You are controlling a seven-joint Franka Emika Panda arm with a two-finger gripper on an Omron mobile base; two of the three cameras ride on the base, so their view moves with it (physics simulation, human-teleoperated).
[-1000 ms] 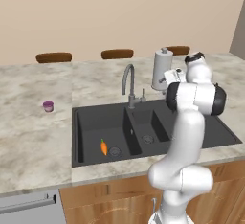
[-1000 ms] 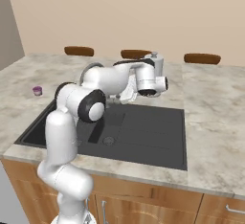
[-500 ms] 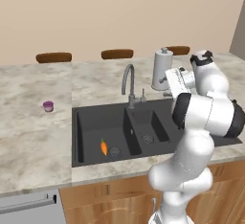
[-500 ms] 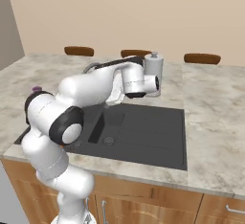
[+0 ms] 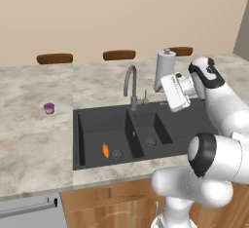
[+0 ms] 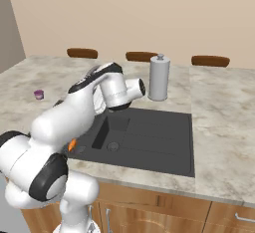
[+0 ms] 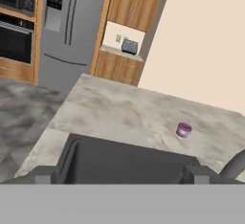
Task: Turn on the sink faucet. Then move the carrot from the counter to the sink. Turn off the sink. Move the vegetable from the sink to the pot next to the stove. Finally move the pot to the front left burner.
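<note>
Arm bent high over sink (image 5: 160, 109) back-right corner; gripper (image 5: 171, 94) level, jaws spread wide, empty, near sink faucet (image 5: 131, 83).

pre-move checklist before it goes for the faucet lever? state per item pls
1. Carrot in the sink: ok, it lies in the large basin beside the drain.
2. Gripper free to push the lever: ok, open and holding nothing.
3. Gripper lined up with the sink faucet: not ok, the hand sits to the right of the spout, apart from it, and looks across the counter toward the purple cup.
4. Water running: cannot tell, no stream is visible.
5. Lever position: cannot tell, too small to read.
6. Paper-towel roll near the hand: ok for now, upright behind it.
</note>
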